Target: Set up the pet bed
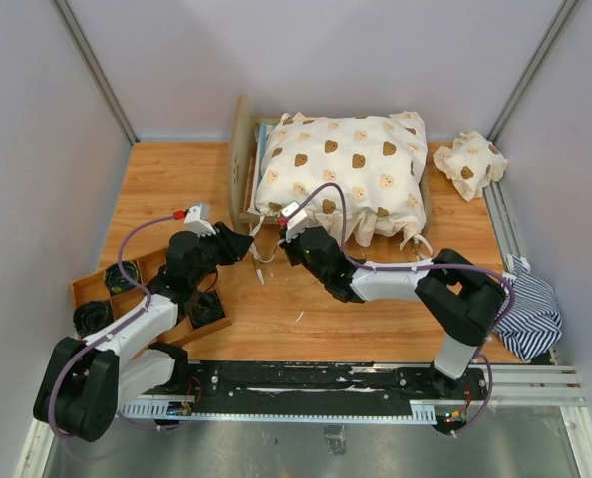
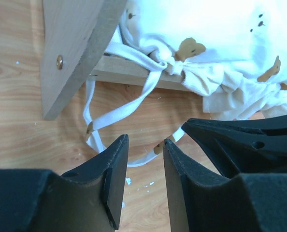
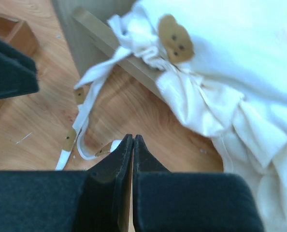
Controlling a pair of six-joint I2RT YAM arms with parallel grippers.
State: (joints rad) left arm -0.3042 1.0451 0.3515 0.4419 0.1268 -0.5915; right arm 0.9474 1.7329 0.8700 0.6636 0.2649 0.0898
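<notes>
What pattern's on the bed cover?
Cover is cream with brown bear heads; clearest in top external view.

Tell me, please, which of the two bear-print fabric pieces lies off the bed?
The small bear-print pillow, alone at the far right edge; the larger ruffled cover lies spread over the pet bed.

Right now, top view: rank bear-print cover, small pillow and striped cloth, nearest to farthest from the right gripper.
1. bear-print cover, just beyond the right gripper.
2. small pillow, back right.
3. striped cloth, right edge.
</notes>
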